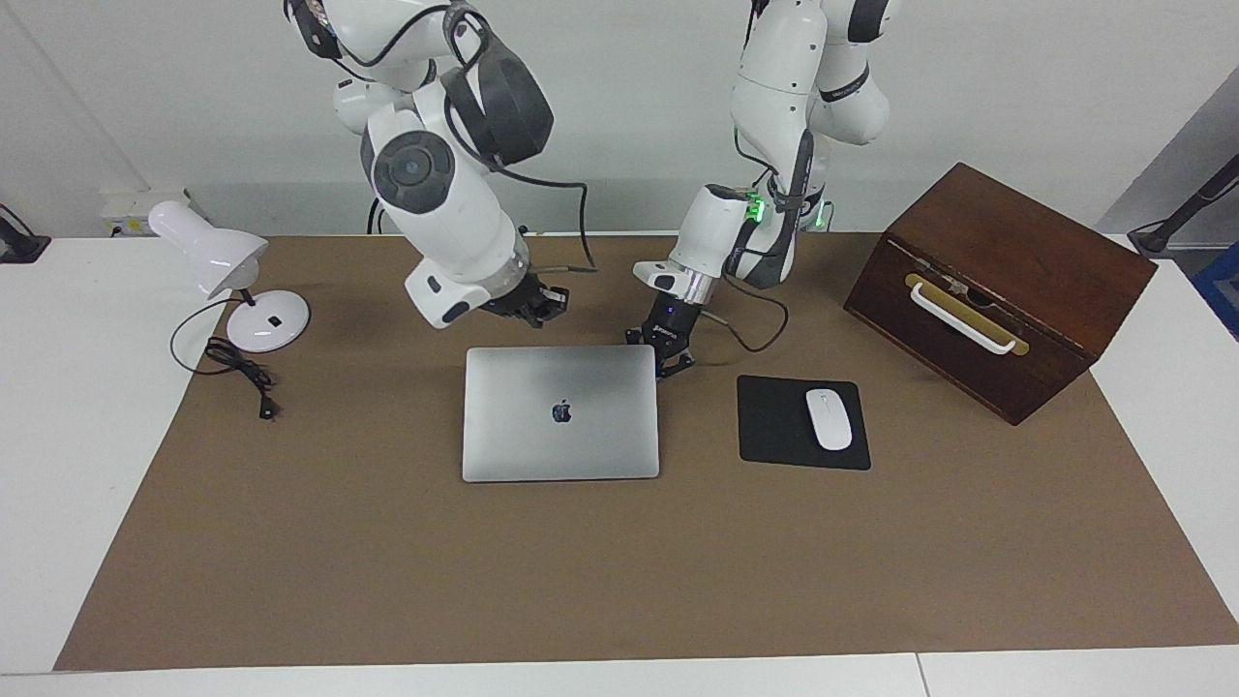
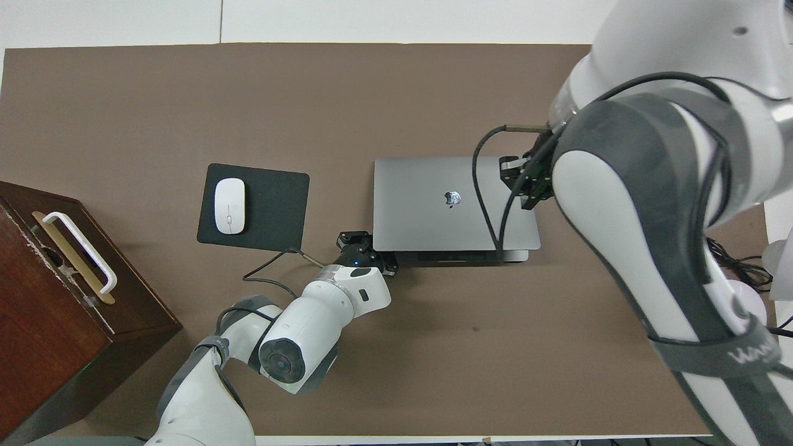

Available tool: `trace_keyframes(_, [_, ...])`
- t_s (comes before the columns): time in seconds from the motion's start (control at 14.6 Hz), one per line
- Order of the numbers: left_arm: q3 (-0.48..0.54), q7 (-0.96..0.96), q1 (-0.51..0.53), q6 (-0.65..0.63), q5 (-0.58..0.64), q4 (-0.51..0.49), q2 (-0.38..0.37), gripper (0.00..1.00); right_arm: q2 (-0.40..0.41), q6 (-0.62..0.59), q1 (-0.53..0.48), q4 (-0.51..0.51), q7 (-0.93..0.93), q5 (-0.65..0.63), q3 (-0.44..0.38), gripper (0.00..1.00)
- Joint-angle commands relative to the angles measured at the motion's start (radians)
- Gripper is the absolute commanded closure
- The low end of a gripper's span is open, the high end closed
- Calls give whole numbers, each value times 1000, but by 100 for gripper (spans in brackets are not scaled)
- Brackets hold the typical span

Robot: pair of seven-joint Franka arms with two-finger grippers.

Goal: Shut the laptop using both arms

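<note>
The silver-grey laptop (image 1: 561, 411) lies in the middle of the brown mat with its lid partly open, the dark apple logo facing up. In the overhead view a thin strip of the laptop's (image 2: 433, 204) base shows under the lid at the edge nearer to the robots. My left gripper (image 1: 668, 356) is low and open at the laptop's corner nearest the robots, toward the left arm's end; it also shows in the overhead view (image 2: 370, 251). My right gripper (image 1: 532, 305) hangs over the lid's side toward the right arm's end, as the overhead view (image 2: 523, 183) shows.
A black mouse pad (image 1: 774, 426) with a white mouse (image 1: 829, 418) lies beside the laptop toward the left arm's end. A brown wooden box (image 1: 1007, 281) with a white handle stands past it. A white desk lamp (image 1: 223, 266) and its cable stand at the right arm's end.
</note>
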Motion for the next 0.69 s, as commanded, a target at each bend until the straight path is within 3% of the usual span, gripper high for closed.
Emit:
trace_keyframes(0.0, [3,-99,-19,2,12,-26,35,100,-79,-55,-55,8,-188,-137,7,100])
trace_keyframes(0.14, [3,-136,-21,0,12,-26,34,100,-141,-72,-74,6,-355,-246,-2,100])
trace_keyframes(0.48, [1,-199,-27,-1,12,-32,23,100,-214,-57,-243,-57,-569,-256,-5,100])
trace_keyframes(0.62, [1,-200,-25,-3,12,-43,15,100,-230,12,-286,-113,-583,-251,-4,100])
